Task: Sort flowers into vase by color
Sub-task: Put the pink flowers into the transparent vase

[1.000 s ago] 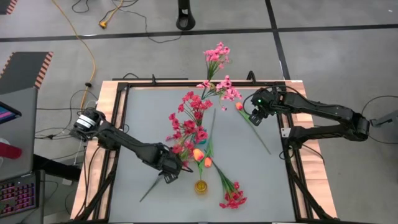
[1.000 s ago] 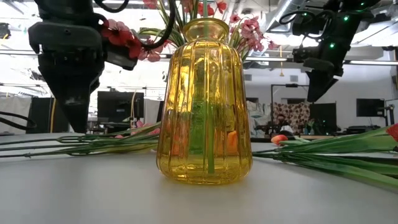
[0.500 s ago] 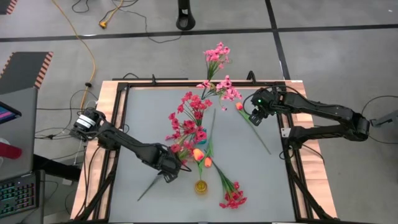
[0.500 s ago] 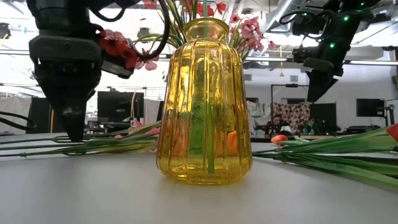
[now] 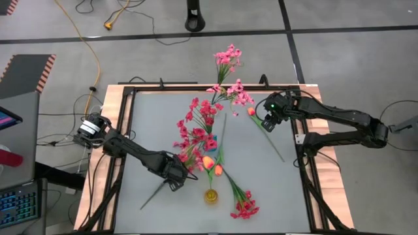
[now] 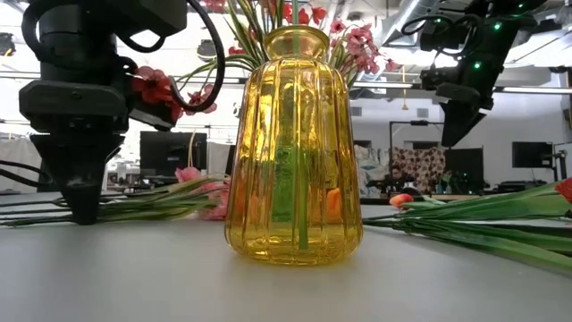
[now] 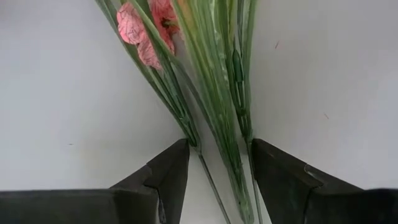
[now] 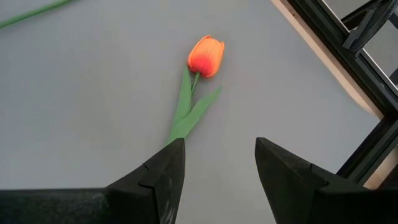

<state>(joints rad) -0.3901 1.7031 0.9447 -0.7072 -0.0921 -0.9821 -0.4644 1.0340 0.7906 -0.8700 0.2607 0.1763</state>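
A yellow ribbed glass vase (image 6: 293,152) stands near the table's front edge (image 5: 210,194), and green stems with pink and red blossoms show above its mouth. A red-blossomed spray (image 5: 196,134) lies on the table with its long green stems (image 7: 217,93) running toward the near left. My left gripper (image 5: 175,184) points down over those stems, open, one finger on either side (image 7: 219,149). My right gripper (image 5: 266,123) hangs open above an orange tulip (image 8: 205,56) lying at the far right. Two more orange buds (image 5: 212,165) show just behind the vase. My left gripper comes from above, pointing down, its fingers standing across the bundle of stems. The outermost stems (image 7: 194,144) run right against the inner edges of both fingertips (image 7: 180,152). The stems lie flat on the table, and the jaws are not closed on them.
Another red spray (image 5: 245,209) lies near the front right of the vase, its stems (image 6: 465,224) stretching across the table. Pink sprays (image 5: 230,91) sit at the far edge. A black frame (image 5: 304,163) borders the grey table top.
My left gripper has come down onto the red spray's stems, until its fingertips are near the table. The spray has swung a little, its stem end sliding toward the table's left edge. The right arm has kept still.
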